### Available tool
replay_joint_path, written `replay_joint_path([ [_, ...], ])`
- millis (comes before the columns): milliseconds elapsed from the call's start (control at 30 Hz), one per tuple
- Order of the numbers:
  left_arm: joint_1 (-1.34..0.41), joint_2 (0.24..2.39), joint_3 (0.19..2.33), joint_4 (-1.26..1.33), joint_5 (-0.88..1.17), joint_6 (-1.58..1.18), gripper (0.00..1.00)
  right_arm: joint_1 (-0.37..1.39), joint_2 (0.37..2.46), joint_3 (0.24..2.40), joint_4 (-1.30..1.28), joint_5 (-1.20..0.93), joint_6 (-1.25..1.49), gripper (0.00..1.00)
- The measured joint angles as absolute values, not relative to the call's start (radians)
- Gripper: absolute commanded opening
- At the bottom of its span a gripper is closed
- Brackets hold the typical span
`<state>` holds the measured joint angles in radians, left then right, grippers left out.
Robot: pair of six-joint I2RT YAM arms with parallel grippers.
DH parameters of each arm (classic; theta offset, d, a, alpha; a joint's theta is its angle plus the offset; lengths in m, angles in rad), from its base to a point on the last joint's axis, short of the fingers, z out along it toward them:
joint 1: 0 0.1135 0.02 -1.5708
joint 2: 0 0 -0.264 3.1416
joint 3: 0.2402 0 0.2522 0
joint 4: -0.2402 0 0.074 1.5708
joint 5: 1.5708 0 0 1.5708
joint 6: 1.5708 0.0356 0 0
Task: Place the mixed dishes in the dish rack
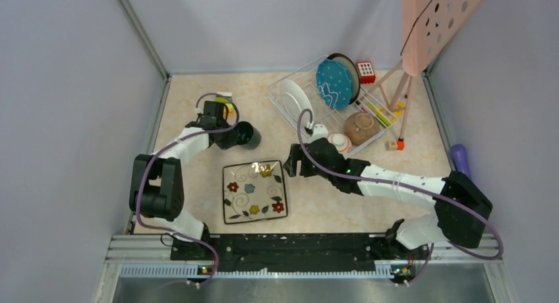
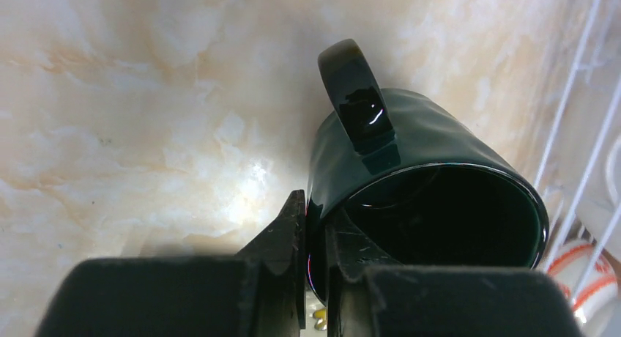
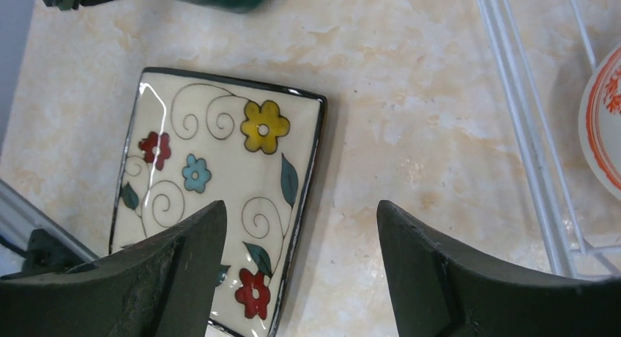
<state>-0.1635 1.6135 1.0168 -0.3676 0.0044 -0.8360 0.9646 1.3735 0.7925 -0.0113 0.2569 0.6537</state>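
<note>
Since the left pincer point(image 1: 229, 137) is clamped on the teal mug point(image 1: 248, 136), I take the step in hand to be the mug's pickup. From above, the mug stands upright on the table point(image 1: 310, 204), left of the dish rack point(image 1: 293, 74) and apart from it. The rack already holds the blue white-dotted scalloped plate point(image 1: 334, 83), a pale plate point(image 1: 296, 100), the brown bowl point(image 1: 361, 127) and a white red-marked dish point(image 1: 340, 142) at its near corner. The square floral plate point(image 1: 254, 191) lies flat between the arms.

On the left wrist view, one finger sits inside the mug's mouth and the other outside, pinching the wall at the rim. Next I would lift, carry it right and clear the rack's raised side before lowering; such a rim pinch may let the mug swing.

On the right wrist view, the right pincer point(image 3: 300, 220) hangs with its jaws wide apart, holding nothing, over the floral plate's right edge. Moving beside the rack's near corner, it could crowd the left arm's path, I judge.
</note>
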Motion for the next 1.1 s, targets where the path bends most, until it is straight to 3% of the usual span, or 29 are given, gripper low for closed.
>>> replay_joint_path([
  [233, -0.136, 1.439, 0.940, -0.336, 0.169, -0.752, 0.00, 0.852, 1.305, 0.791, 0.035, 0.046, 0.624, 0.96],
  [467, -0.097, 1.250, 0.826, -0.166, 0.431, -0.744, 0.00, 0.784, 1.195, 0.783, 0.110, -0.097, 0.672, 0.99],
  [667, -0.094, 1.235, 0.748, 0.124, 0.703, -0.894, 0.00, 0.735, 1.169, 0.778, 0.258, -0.202, 0.821, 0.99],
  [867, -0.094, 1.235, 0.704, 0.415, 0.873, -1.090, 0.00, 0.679, 1.216, 0.778, 0.414, -0.304, 1.012, 0.99],
  [1100, -0.095, 1.235, 0.702, 0.577, 0.974, -1.195, 0.00, 0.635, 1.322, 0.780, 0.573, -0.411, 1.220, 0.99],
])
